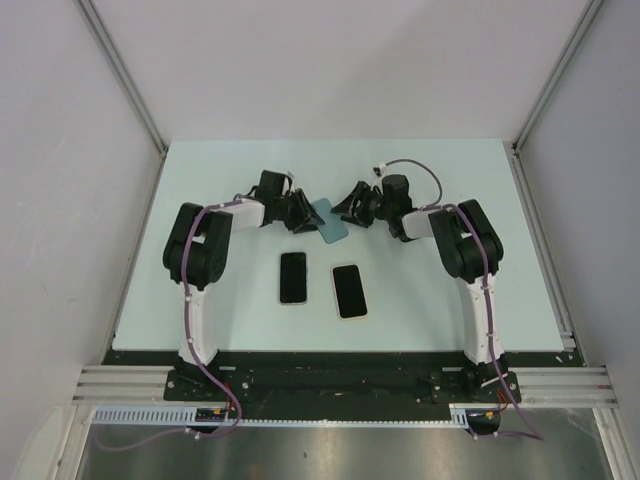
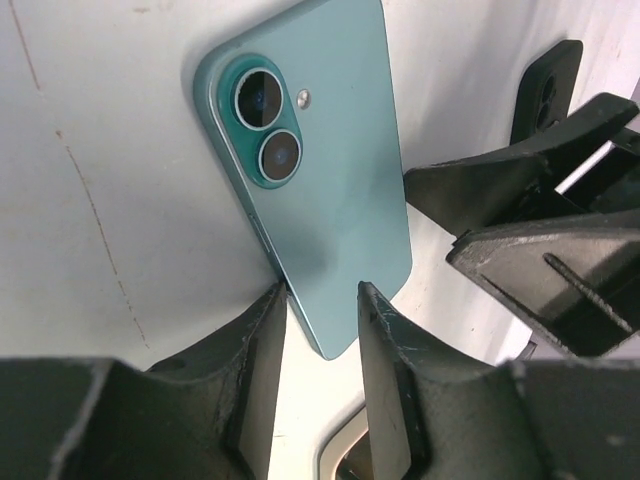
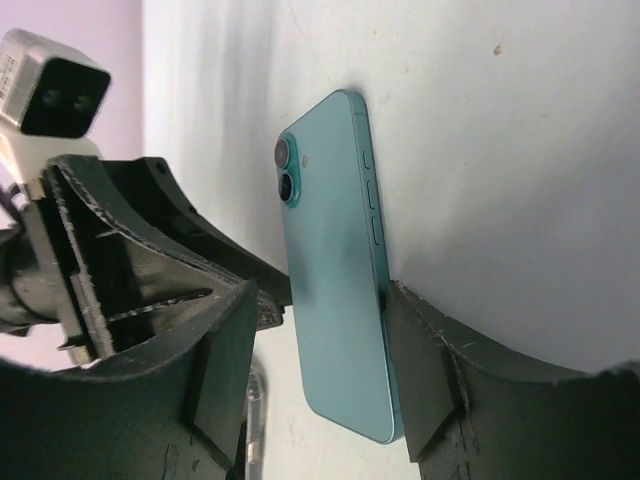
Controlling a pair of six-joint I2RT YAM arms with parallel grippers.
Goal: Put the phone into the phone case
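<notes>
The teal phone [image 1: 328, 221] lies on the table. The right gripper [image 1: 352, 208], at its 3 o'clock, is part open at its edge. The left gripper [image 1: 303, 213], at 9 o'clock, has narrow fingers round one end, grip unclear. Not picked up yet; next it needs lifting, then lowering squarely toward the dark slabs [image 1: 293, 277] at 6 o'clock.

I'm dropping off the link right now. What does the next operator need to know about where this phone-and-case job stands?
Right gripper: jaws part open at the edge of the green phone, which lies on the table, between the two arms.
Left gripper: jaws around the phone's bottom corner; I cannot tell whether they pinch it.
Two dark, pale-rimmed rectangles lie flat nearer the bases. The case is probably one of them, but I cannot tell which.
Done: nothing yet.
Left: pick up the phone and seat it in the case.
</notes>
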